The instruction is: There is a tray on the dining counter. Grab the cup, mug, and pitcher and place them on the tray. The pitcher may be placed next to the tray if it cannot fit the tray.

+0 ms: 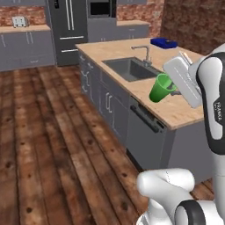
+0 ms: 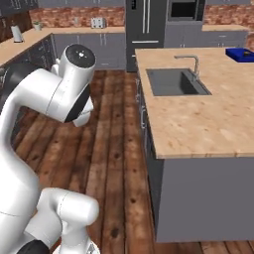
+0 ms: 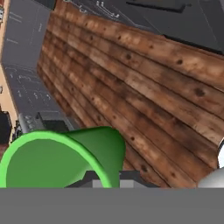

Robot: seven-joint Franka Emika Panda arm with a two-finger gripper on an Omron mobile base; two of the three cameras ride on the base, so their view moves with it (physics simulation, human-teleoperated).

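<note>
My gripper (image 1: 172, 91) is shut on the rim of the bright green cup (image 1: 161, 88). The cup hangs tilted in the air over the floor, short of the dining counter (image 1: 176, 112), to the right of the sink. In the hand view the cup (image 3: 57, 159) lies low at the left with its open mouth towards the camera, and the wooden floor runs behind it. The deep-blue tray (image 1: 164, 42) rests at the far end of the counter (image 2: 208, 119), and it appears again as the tray (image 2: 240, 54) at the right edge. The mug and the pitcher are out of view.
A sink (image 1: 127, 68) with a faucet (image 1: 145, 52) is set into the counter between the cup and the tray. A fridge (image 1: 68, 26) and an oven stand at the back, with a toaster (image 1: 19, 21) on the wall counter. Open wooden floor (image 1: 48, 140) lies to the left.
</note>
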